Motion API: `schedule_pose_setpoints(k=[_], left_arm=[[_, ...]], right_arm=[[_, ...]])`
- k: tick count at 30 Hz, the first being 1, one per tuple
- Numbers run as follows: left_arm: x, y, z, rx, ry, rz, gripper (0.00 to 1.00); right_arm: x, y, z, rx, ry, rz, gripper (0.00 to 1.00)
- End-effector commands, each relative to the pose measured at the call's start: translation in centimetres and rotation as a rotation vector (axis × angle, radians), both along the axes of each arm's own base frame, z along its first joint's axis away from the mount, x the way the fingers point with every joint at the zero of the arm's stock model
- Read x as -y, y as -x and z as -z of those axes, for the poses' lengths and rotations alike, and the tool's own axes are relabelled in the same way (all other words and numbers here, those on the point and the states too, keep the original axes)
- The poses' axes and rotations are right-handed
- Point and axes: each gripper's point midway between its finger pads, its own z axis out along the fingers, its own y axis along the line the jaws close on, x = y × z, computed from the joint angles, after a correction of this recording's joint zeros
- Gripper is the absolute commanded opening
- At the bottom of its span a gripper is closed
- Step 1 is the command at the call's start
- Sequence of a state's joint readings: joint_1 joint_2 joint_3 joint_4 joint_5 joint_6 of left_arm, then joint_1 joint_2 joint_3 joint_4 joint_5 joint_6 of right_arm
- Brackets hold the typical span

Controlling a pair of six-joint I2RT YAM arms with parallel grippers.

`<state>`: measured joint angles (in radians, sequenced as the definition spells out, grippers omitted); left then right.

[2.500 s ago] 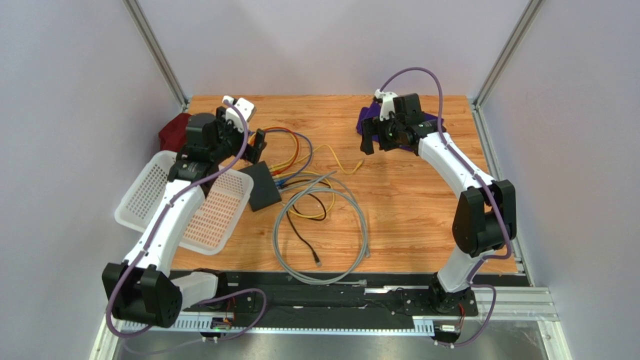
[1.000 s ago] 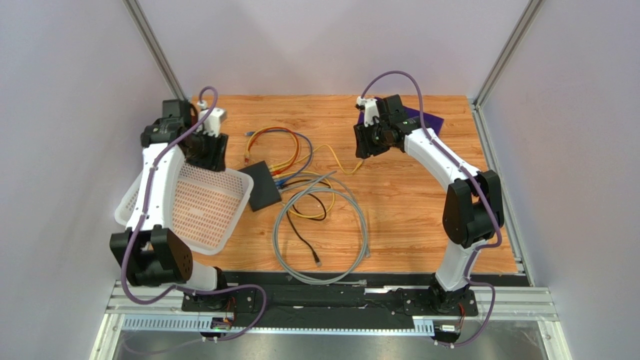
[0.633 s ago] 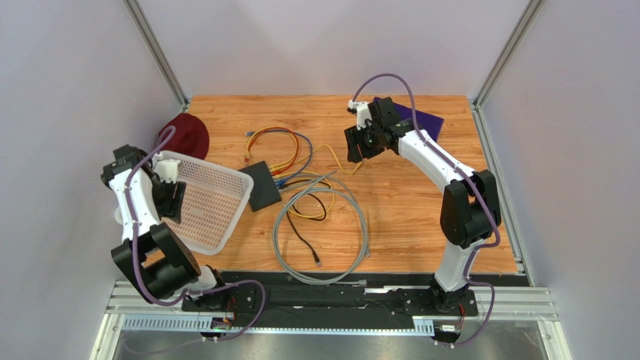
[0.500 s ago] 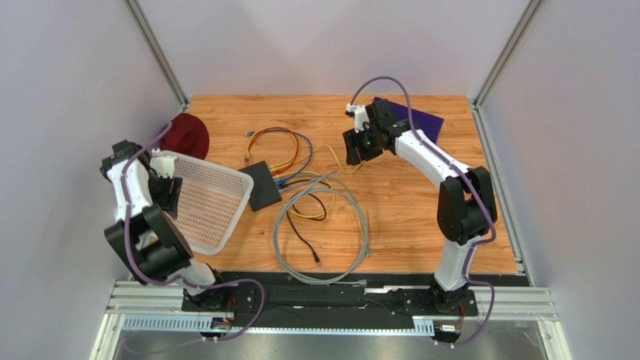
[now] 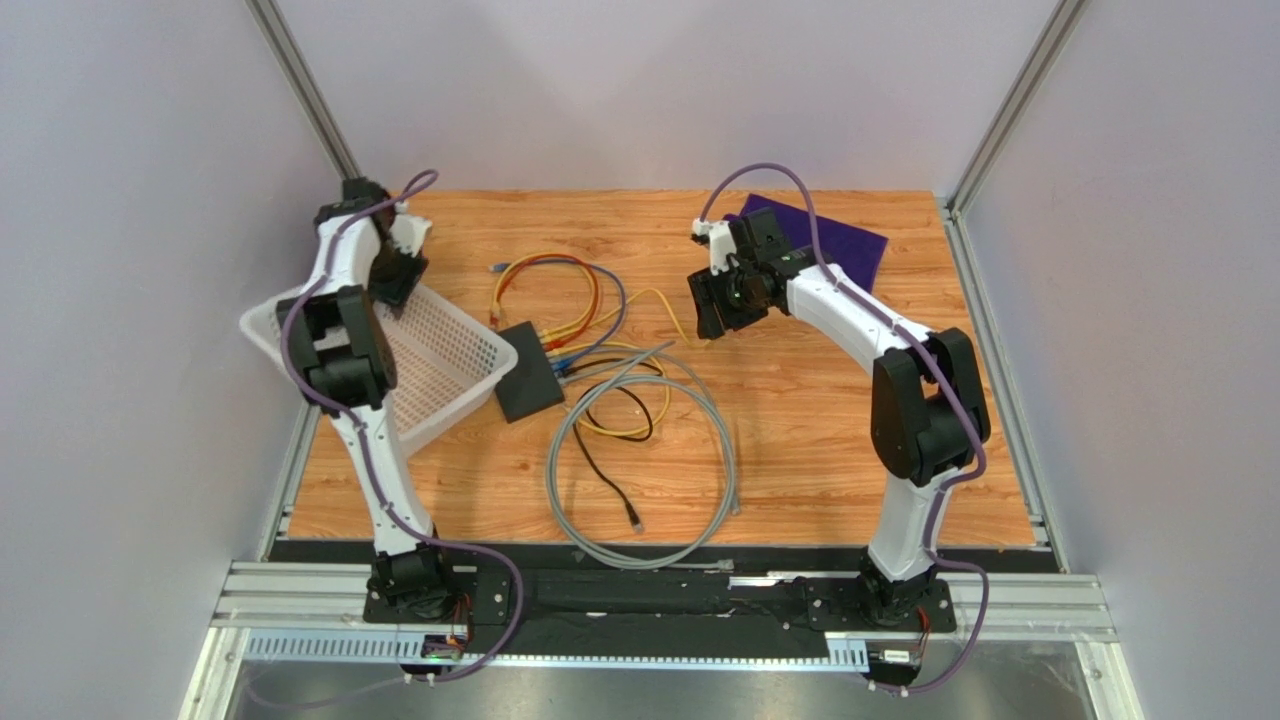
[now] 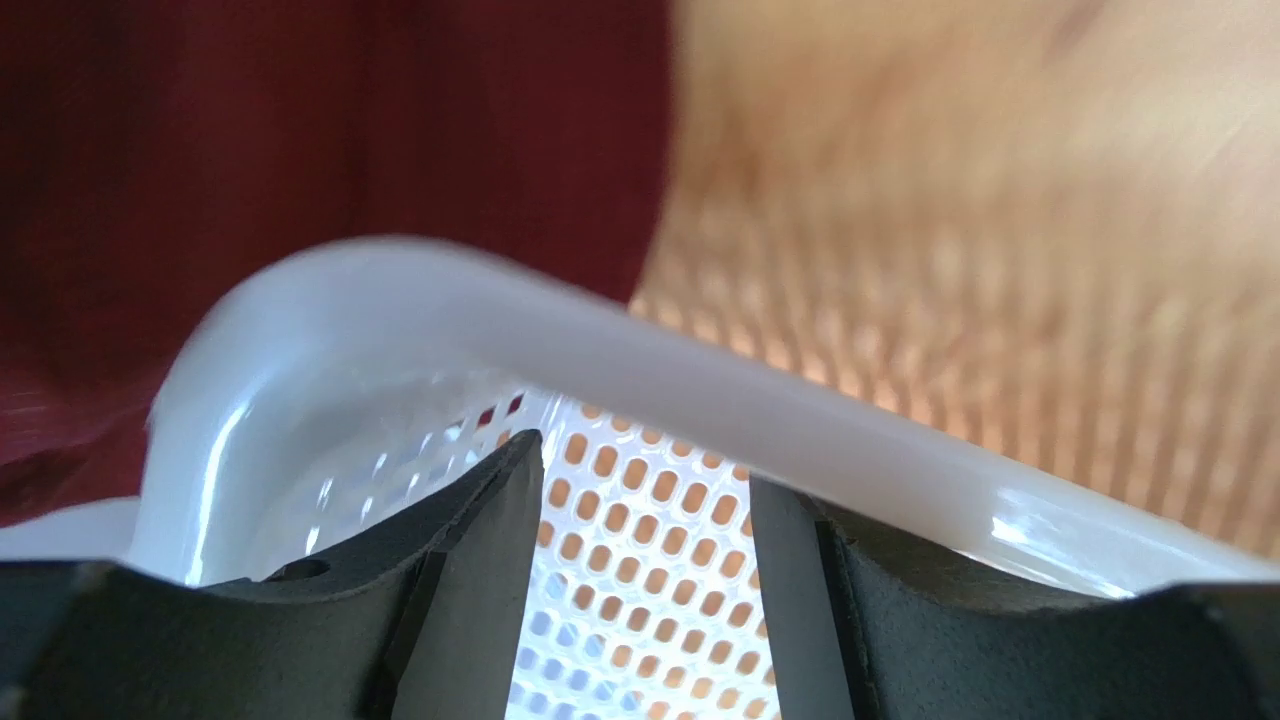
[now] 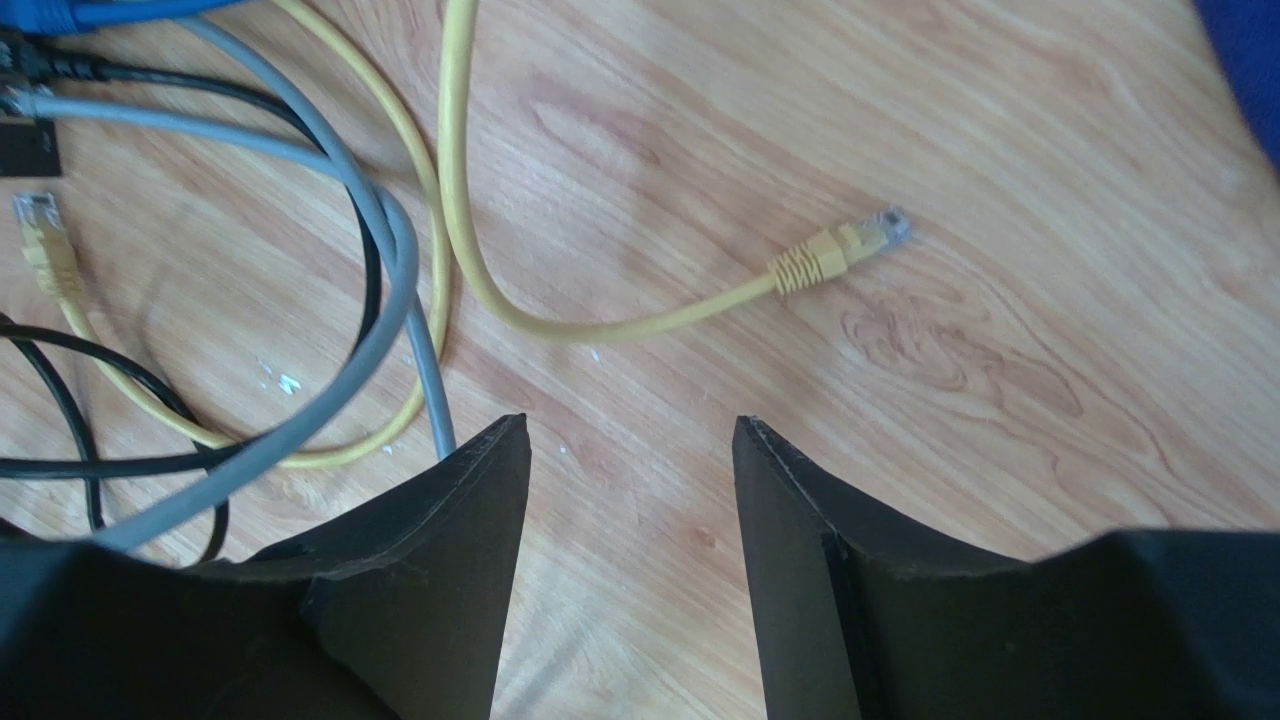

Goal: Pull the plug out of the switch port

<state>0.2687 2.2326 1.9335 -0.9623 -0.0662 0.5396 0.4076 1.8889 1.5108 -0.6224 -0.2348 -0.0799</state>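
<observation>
**Overhead and wrist views.** The switch point(image 5: 526, 371) lies flat left of the desk point(image 5: 842, 435) centre, just beside the near-right corner of the tilted white mesh basket point(image 5: 466, 333). Cables point(image 5: 601, 405) run from its right edge into loose coils. The left jaws, at the far-left corner, stand moderately parted at the basket rim point(image 6: 781, 413); whether they touch it cannot be told. The right jaws, moderately parted and empty, hover over bare wood right of the coils, with a loose yellow plug point(image 7: 842, 248) just ahead
</observation>
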Motion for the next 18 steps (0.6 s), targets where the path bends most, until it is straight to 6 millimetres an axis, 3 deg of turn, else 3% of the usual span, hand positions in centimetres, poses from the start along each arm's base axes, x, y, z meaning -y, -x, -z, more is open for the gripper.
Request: schedule_pose_setpoints(k=[1, 4, 6, 7, 8, 9, 10, 11, 13, 14, 17, 18], left_arm=[[2.7, -6.7, -2.9, 0.129, -0.105, 0.130, 0.63], [3.8, -9.5, -4.6, 0.200, -0.145, 0.189, 0.64], [5.0, -9.6, -5.6, 0.216, -0.146, 0.216, 0.64], [5.6, -8.9, -5.4, 0.203, -0.123, 0.223, 0.64], [6.1, -8.3, -7.6, 0.242, -0.106, 0.213, 0.63], [6.6, -7.7, -8.5, 0.259, -0.087, 0.209, 0.64], [7.3, -6.3, -7.8, 0.237, -0.044, 0.215, 0.64], [7.8, -5.3, -11.0, 0.300, -0.035, 0.207, 0.64], [9.0, -3.2, -11.7, 0.310, 0.023, 0.193, 0.64], [9.5, -2.2, -14.1, 0.367, 0.047, 0.168, 0.65], [12.7, -0.1, -15.9, 0.410, 0.220, 0.146, 0.66], [14.9, 0.1, -16.5, 0.422, 0.329, 0.187, 0.65]], right_arm=[[0.7, 0.0, -2.6, 0.113, 0.018, -0.008, 0.56], [1.1, 0.3, -2.9, 0.129, 0.028, -0.009, 0.56], [1.3, 0.5, -2.9, 0.141, 0.041, -0.016, 0.56], [1.4, 0.6, -2.9, 0.143, 0.046, -0.019, 0.56], [1.6, 0.6, -2.9, 0.150, 0.055, -0.018, 0.56], [1.6, 0.6, -3.0, 0.156, 0.058, -0.019, 0.56], [1.7, 0.6, -2.9, 0.155, 0.064, -0.017, 0.56], [1.8, 0.7, -2.7, 0.154, 0.068, -0.017, 0.56], [1.8, 0.7, -2.5, 0.151, 0.068, -0.018, 0.56], [1.8, 0.7, -2.2, 0.141, 0.070, -0.018, 0.56], [1.5, 0.5, -1.5, 0.119, 0.064, -0.018, 0.56], [1.2, 0.3, -1.7, 0.119, 0.057, -0.014, 0.56]])
